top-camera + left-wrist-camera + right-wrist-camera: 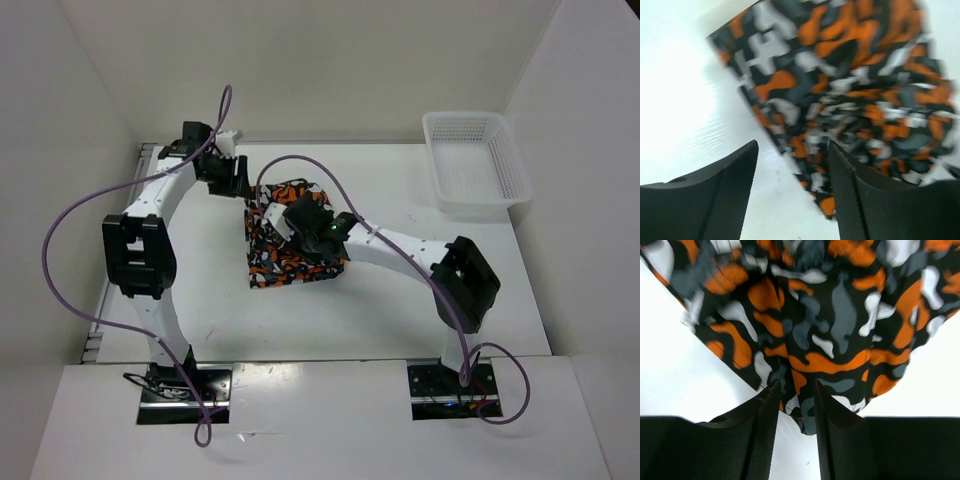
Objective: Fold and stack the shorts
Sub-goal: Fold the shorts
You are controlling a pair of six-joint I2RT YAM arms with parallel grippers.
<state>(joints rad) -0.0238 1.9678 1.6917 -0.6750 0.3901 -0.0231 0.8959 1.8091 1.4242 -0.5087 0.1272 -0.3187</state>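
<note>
Shorts (pixel 285 270) lie rumpled on the table (pixel 400 295); left gripper (pixel 792 150) hangs with jaws apart at their edge; right gripper (pixel 797 390) hangs part open above the shorts, empty.

white table (pixel 200 300), camouflage shorts (pixel 275 265) rumpled near its middle, mesh basket (pixel 475 165) at far right

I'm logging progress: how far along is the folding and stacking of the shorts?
Done: no fold yet; the shorts lie rumpled. In hand: the left gripper stands open at their edge; the right gripper hangs part open above the shorts, empty. Left: all the folding, then stacking; only this one pair shows.
</note>
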